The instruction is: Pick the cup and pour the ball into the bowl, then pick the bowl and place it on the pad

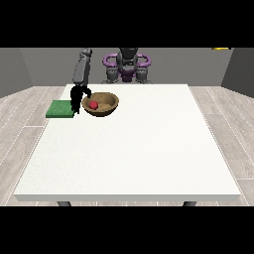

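Front view: a wooden bowl [100, 104] holding a red ball [93, 104] is seen on the white bench [134, 149], just beside a green pad [60, 108]. One black hand [77, 96], at the view's left, is at the bowl's rim; its finger state cannot be told. The bowl might tip during lifting, spilling the ball. Open room lies frontward; the pad is near the bench's left edge.

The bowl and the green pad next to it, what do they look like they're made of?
The bowl looks like wood: brown, matte, with no gloss on its rim, though grain isn't plainly visible. The pad looks like a soft mat, maybe foam or fabric: flat, thin, uniformly green and dull. Neither look settles it.
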`<state>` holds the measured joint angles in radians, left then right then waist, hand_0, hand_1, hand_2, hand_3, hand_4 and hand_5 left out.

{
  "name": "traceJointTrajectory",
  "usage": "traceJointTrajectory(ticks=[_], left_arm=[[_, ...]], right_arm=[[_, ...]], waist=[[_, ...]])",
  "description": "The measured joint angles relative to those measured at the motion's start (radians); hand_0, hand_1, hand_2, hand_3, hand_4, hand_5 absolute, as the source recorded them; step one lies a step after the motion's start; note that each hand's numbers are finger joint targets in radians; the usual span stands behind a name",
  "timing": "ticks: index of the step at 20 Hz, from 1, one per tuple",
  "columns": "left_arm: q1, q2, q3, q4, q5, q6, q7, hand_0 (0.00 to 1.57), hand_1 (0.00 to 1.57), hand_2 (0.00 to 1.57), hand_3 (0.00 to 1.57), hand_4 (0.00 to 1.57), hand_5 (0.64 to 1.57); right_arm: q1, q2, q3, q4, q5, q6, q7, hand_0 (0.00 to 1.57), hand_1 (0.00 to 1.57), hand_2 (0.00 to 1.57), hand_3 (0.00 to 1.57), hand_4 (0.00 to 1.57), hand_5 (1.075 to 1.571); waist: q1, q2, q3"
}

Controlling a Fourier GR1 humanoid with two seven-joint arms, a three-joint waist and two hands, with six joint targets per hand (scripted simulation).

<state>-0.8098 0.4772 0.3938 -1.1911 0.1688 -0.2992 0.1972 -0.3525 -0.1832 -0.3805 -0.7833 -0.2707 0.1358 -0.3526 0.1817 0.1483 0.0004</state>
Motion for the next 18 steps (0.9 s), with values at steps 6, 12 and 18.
traceJointTrajectory(ticks=[6,12,18], left_arm=[[0.026,0.036,0.021,-0.057,0.045,-0.012,0.011,0.0,0.0,0.0,0.0,1.01,1.534],[0.046,0.068,0.037,-0.085,0.079,-0.035,0.018,0.0,0.0,0.0,0.0,1.02,1.538],[0.067,0.104,0.061,-0.071,0.114,-0.066,0.015,0.0,0.0,0.0,0.0,1.02,1.54]], right_arm=[[-0.016,0.004,0.007,0.072,-0.001,0.048,-0.117,0.0,0.0,0.0,0.0,0.48,1.549],[-0.017,0.0,0.008,0.069,-0.013,0.049,-0.131,0.0,0.0,0.0,0.0,0.43,1.546],[-0.072,0.022,0.027,0.098,0.009,-0.021,-0.125,0.0,0.0,0.0,0.0,0.48,1.547]], waist=[[-0.009,0.026,-0.0163],[-0.003,0.042,-0.0251],[-0.007,0.047,-0.0139]])
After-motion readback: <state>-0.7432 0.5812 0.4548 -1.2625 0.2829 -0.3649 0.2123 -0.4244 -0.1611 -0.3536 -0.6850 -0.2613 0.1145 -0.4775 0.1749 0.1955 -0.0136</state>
